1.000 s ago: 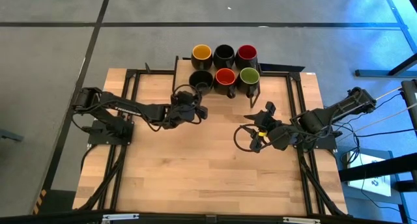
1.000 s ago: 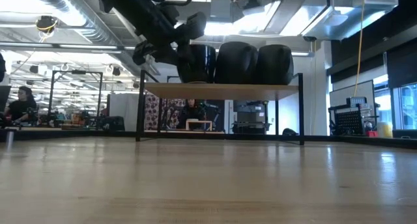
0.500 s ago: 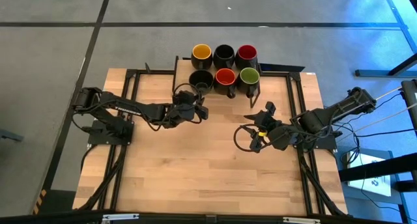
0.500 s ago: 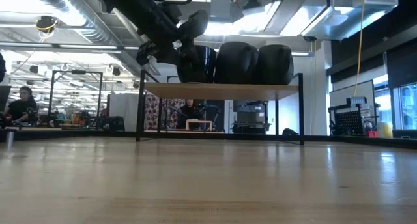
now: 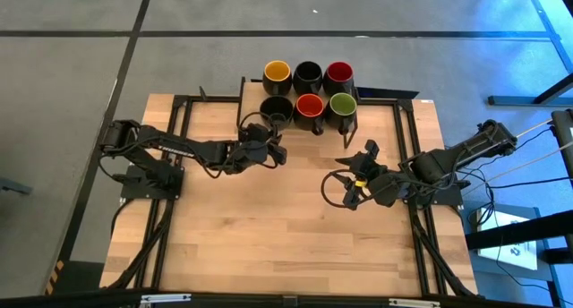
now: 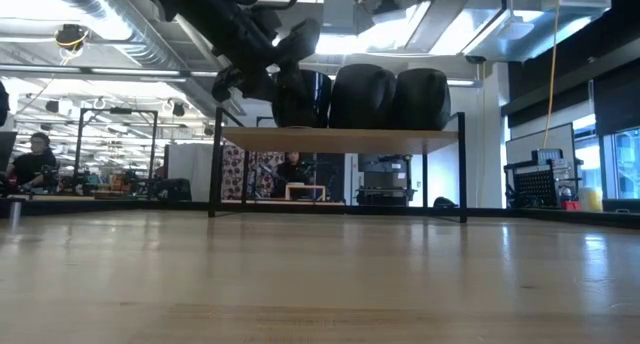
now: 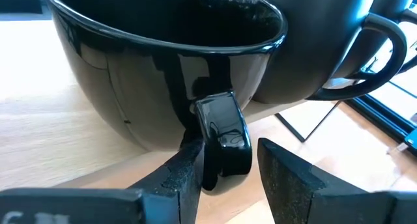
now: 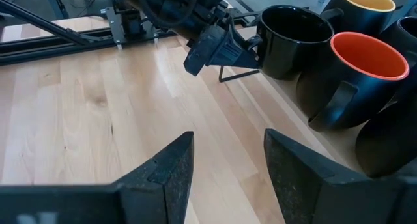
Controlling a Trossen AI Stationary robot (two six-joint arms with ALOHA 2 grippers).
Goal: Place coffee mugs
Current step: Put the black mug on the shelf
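**Six mugs lined up on raised shelf at worktop's far edge**

Six dark-bodied coffee mugs stand upright in two rows of three on a raised wooden shelf [image 6: 340,139] at the far edge of the worktop [image 5: 269,227], near its middle. In the back row stand the yellow-lined mug [image 5: 277,72], a black-lined mug [image 5: 308,73] and a red-lined mug [image 5: 338,73]; in the front row, nearer the arms, stand the second black-lined mug [image 5: 276,109], the second red-lined mug [image 5: 310,106] and the green-lined mug [image 5: 343,104]. No mug shows anything inside it.

The left pincer [image 5: 271,149] sits at the front-row black-lined mug, on the shelf's left end. In the left wrist view that mug's handle [image 7: 223,134] lies between the pincer's two fingers [image 7: 184,178], which are spread: one finger lies against the handle, the other stands clear of it with a gap showing. The mug's base rests on the shelf.

The right pincer [image 5: 356,184] hangs over the right half of the worktop, well apart from the shelf and nearer the right edge, its fingers spread and holding nothing. The right wrist view looks past them to the front-row mugs and the left arm's pincer beside the black-lined one.

In the low view, people show in the room beyond the worktop.
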